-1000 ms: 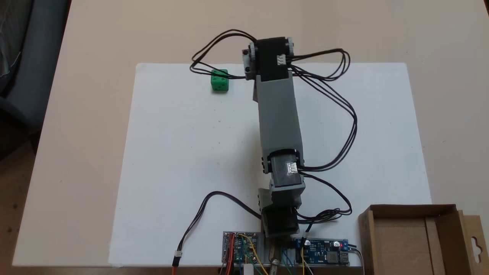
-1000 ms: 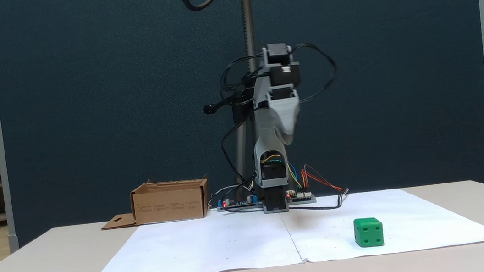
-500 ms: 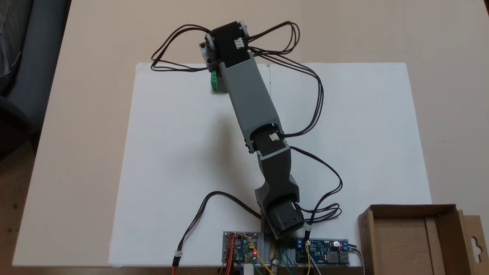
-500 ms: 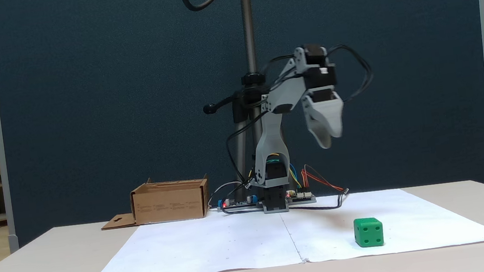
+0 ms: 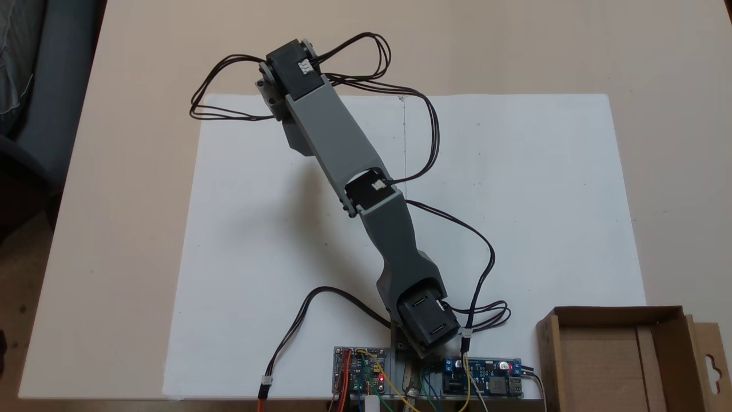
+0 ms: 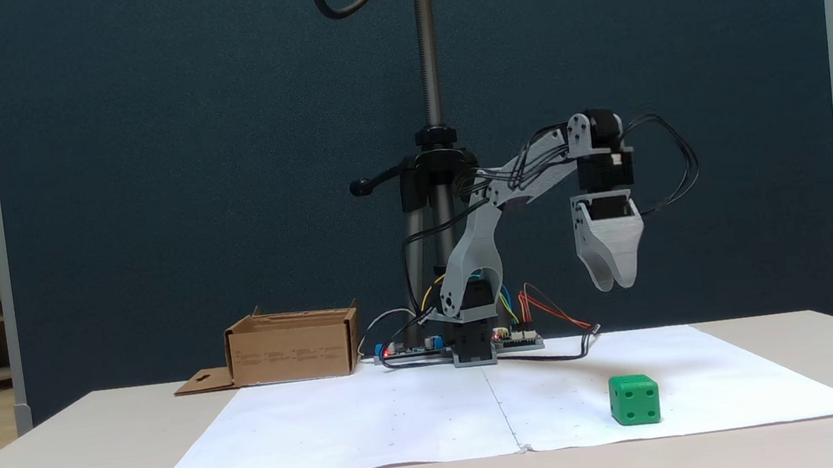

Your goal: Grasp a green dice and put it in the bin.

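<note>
The green dice (image 6: 635, 399) sits on the white paper, toward the right in the front-facing fixed view. From above it is hidden under the arm's forearm (image 5: 329, 134). My gripper (image 6: 614, 286) hangs point-down well above the dice, almost straight over it. Its jaws stand a little apart, with nothing between them. The bin (image 6: 292, 353), a brown cardboard box with a flap, stands at the back left of that view. Seen from above, the bin (image 5: 548, 355) is at the lower right corner beside the arm's base.
A white paper sheet (image 5: 257, 240) covers the middle of the beige table (image 5: 126, 171). Circuit boards (image 5: 483, 383) and loose black cables (image 5: 457, 229) lie around the arm's base. A tripod pole (image 6: 430, 65) rises behind the arm before a dark blue partition.
The arm has swung toward the dice, leftward from above and rightward from the front, and has reached out and lowered. It now covers the dice from above. The dice has not moved.
</note>
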Robot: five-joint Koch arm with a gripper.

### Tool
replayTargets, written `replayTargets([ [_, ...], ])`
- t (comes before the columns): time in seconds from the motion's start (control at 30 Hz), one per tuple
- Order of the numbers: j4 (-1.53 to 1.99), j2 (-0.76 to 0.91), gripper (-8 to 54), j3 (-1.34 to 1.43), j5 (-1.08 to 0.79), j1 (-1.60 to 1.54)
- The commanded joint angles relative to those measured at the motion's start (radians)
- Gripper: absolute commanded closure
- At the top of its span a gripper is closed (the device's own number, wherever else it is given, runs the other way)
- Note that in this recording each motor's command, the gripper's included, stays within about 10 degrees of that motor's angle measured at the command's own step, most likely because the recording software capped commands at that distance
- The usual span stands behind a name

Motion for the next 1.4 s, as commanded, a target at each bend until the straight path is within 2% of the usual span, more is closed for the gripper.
replayTargets([
  [0.0,0.172,0.015,1.9,-0.044,0.155,0.044],
  [0.5,0.0,0.021,2.1,-0.149,0.17,-0.009],
  [1.37,-0.11,-0.253,2.4,-0.465,0.169,0.078],
])
